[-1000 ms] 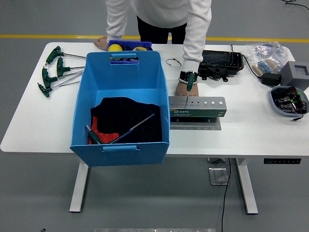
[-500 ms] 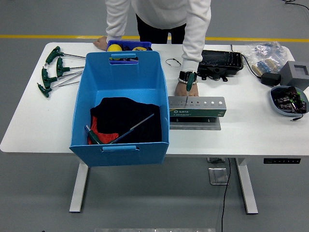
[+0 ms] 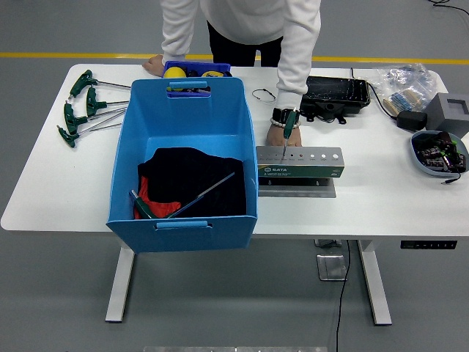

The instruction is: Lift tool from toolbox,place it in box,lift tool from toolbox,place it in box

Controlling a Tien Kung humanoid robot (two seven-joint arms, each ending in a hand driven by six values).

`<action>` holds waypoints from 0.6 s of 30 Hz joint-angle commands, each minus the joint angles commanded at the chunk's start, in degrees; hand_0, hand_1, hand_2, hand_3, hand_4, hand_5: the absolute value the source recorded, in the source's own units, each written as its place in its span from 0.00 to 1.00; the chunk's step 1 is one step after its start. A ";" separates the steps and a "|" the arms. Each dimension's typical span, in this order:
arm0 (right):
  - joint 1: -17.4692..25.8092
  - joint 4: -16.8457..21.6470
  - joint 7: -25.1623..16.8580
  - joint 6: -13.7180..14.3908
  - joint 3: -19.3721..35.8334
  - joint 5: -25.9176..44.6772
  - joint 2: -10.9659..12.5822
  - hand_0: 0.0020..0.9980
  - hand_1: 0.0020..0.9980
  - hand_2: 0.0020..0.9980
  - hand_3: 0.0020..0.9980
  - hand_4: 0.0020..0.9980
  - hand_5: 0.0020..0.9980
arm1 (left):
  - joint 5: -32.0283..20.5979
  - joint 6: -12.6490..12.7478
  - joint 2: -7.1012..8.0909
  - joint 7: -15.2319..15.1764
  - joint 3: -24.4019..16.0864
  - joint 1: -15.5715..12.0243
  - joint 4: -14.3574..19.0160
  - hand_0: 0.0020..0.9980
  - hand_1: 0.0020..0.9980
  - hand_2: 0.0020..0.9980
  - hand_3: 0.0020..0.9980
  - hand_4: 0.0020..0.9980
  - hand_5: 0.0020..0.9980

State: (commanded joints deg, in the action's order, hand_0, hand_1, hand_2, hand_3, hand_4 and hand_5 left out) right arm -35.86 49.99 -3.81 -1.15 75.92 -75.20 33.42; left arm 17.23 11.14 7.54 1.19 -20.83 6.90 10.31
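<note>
A big blue box [image 3: 183, 220] stands at the table's middle left. Inside it lie a black cloth, something red and one green-handled T-wrench [image 3: 183, 203]. To its right sits a grey tool stand [image 3: 299, 163] with a row of holes. One green-handled tool [image 3: 289, 130] stands upright in a hole at its left end. A person's hand [image 3: 277, 133] holds the stand behind that tool. The person's other hand [image 3: 153, 64] rests on the far table edge. Neither of my hands shows in the head view.
Several green T-wrenches [image 3: 82, 108] lie at the far left. A small blue tray [image 3: 196, 69] with yellow items sits behind the box. A black case [image 3: 335, 95], plastic bags [image 3: 401, 82], a grey block [image 3: 448, 112] and a bowl of parts [image 3: 440, 154] fill the right.
</note>
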 joint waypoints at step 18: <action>1.00 2.87 -4.09 -2.47 -1.77 0.00 0.68 0.89 0.86 0.92 0.94 1.00 0.91 | 0.59 -0.11 0.33 -0.05 0.15 -0.27 0.00 0.75 0.73 0.78 0.78 0.79 0.76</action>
State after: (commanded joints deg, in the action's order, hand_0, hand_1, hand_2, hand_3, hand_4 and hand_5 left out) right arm -34.86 52.85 -7.91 -3.62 74.15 -75.20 34.10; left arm 17.83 11.03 7.87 1.14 -20.67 6.64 10.31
